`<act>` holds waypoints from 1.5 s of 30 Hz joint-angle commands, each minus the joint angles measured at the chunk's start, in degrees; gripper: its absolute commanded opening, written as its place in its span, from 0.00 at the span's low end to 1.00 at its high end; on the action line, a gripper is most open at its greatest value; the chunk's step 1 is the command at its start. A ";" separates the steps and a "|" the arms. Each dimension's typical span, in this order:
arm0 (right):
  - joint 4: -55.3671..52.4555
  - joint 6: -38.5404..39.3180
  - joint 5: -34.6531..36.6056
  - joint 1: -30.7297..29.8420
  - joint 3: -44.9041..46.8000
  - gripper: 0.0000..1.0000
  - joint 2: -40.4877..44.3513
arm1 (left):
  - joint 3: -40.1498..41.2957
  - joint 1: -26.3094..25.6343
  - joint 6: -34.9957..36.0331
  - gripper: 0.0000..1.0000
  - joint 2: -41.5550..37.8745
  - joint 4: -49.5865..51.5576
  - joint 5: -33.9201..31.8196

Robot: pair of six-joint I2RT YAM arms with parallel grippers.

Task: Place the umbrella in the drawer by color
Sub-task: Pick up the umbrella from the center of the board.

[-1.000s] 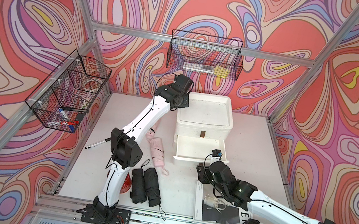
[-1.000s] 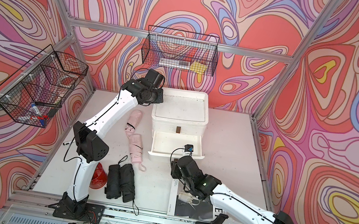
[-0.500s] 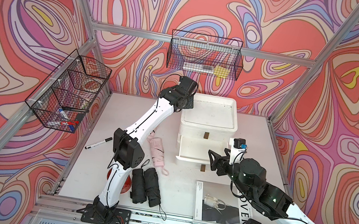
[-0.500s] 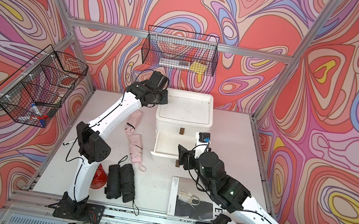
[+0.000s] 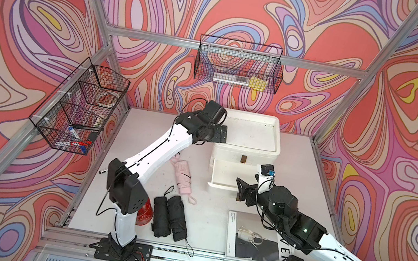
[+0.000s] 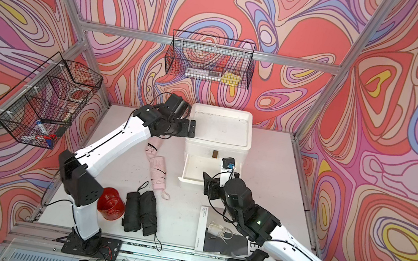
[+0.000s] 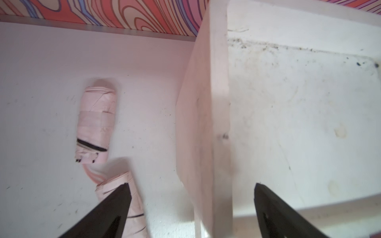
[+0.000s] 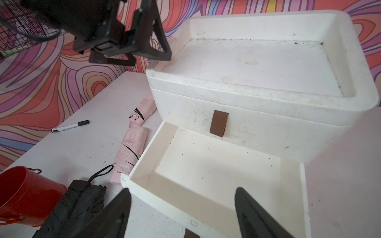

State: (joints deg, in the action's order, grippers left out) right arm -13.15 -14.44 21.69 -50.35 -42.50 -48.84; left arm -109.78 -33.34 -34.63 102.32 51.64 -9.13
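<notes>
Bench [image 5: 214,225] front: two black folded umbrellas [image 5: 169,217] side by side. Behind them, pink folded umbrella [image 5: 183,177], strapped, wrist loop, beside the pulled-out lower drawer [image 8: 144,156]. Right fingers [image 8: 253,214] released above drawer front. Left fingers [image 7: 111,208] released, straddling cabinet [image 7: 204,123] wall. Left wrist shows second pink umbrella [image 7: 95,123]; left arm [image 5: 158,147] mostly covers it in a top view.

On the table [image 6: 264,158] lay two pink umbrellas [image 6: 151,149] [image 6: 158,173] and two black umbrellas [image 6: 131,212] [image 6: 148,213], four in all. One white drawer unit [image 6: 245,146] had two drawers: one open drawer [image 6: 196,168] and one shut drawer [image 6: 201,150]. There was one red cup [image 6: 110,204], one marker [image 8: 70,126] and one magazine [image 6: 223,241]. Two wire baskets [image 6: 209,61] [image 6: 43,105] hung on the walls.
</notes>
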 commanded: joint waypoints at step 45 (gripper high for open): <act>0.64 -2.11 7.28 -0.28 2.52 0.83 3.98 | 56.75 -18.16 -35.34 0.25 -7.59 -1.28 2.96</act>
State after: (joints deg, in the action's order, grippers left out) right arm -13.21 -16.19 27.64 -50.35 -40.77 -44.21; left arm -55.61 -51.86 -71.68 96.01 52.45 0.78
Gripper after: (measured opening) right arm 0.826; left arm 0.310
